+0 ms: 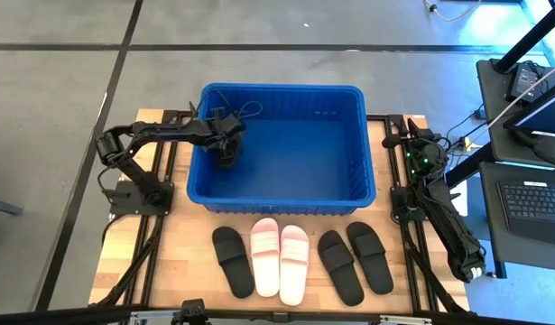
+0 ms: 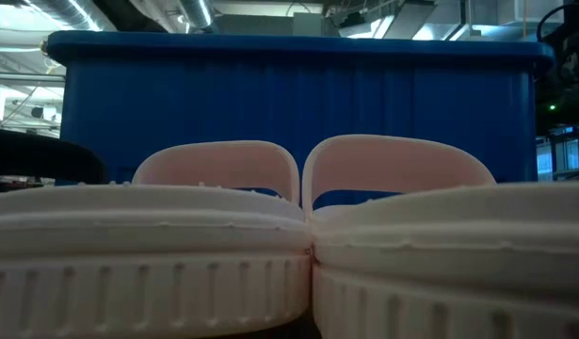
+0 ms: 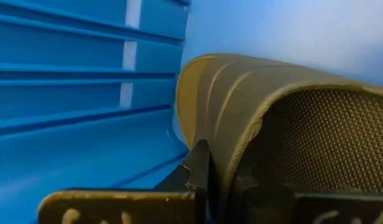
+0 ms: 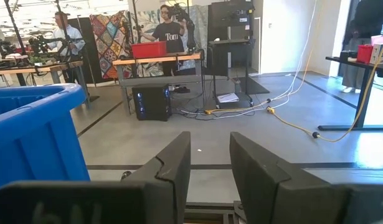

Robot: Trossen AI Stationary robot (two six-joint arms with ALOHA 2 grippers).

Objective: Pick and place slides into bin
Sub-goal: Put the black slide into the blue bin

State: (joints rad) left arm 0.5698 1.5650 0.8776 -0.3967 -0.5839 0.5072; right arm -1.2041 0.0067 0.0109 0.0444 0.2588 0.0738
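A black slide [image 3: 228, 99] is inside the blue bin [image 1: 345, 149], close to its slotted left wall [image 3: 66, 93], with my left gripper [image 3: 222, 174] shut on it. In the high view that gripper [image 1: 226, 155] reaches over the bin's left rim. On the table in front of the bin lie a black slide [image 1: 234, 260], two pink-white slides [image 1: 265, 255] [image 1: 293, 262] and two more black slides [image 1: 338, 264] [image 1: 370, 255], all flat on their soles. My right gripper [image 4: 210, 162] waits open at the table's right edge, holding nothing. My left gripper pinches the edge of the black slide's strap [image 3: 225, 146] between its two fingers, one on the smooth outer face, the other on the textured inner side [image 3: 316, 143]. The fingers slant down from the bin's left side. Whether the slide touches the bin floor cannot be told.
The bin stands at the table's far middle, its inside otherwise bare blue floor [image 1: 304, 162]. In the low view the two pink-white slides [image 2: 223, 235] [image 2: 430, 235] fill the foreground in front of the bin wall [image 2: 298, 94]. Desks and cables stand off to the right.
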